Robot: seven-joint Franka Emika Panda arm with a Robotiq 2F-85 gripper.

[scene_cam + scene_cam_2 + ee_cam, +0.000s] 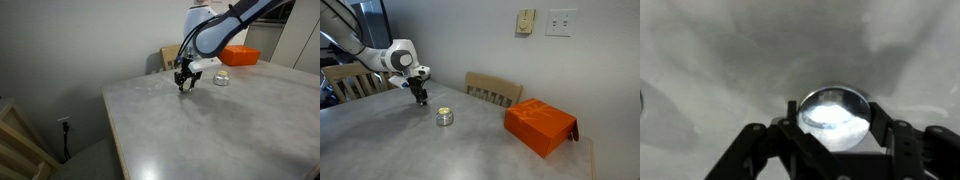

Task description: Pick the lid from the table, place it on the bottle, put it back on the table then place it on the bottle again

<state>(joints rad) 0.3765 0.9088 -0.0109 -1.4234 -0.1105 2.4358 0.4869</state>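
Note:
In the wrist view the lid [835, 120], a round silvery-clear disc, sits between the two black fingers of my gripper [835, 112]. Both fingers press its sides, so the gripper is shut on it. In both exterior views my gripper [184, 86] [419, 97] points straight down, close over the pale grey table [200, 135] [390, 150]. The lid is too small to make out there. The bottle [221, 79] [444, 117], a small squat silvery jar, stands on the table a short way off to the side of the gripper.
An orange box [240, 56] [540, 126] lies on the table beyond the bottle. A light wooden chair [492, 90] stands at the far edge. The table's near corner [106, 95] drops off beside a wooden frame [20, 140].

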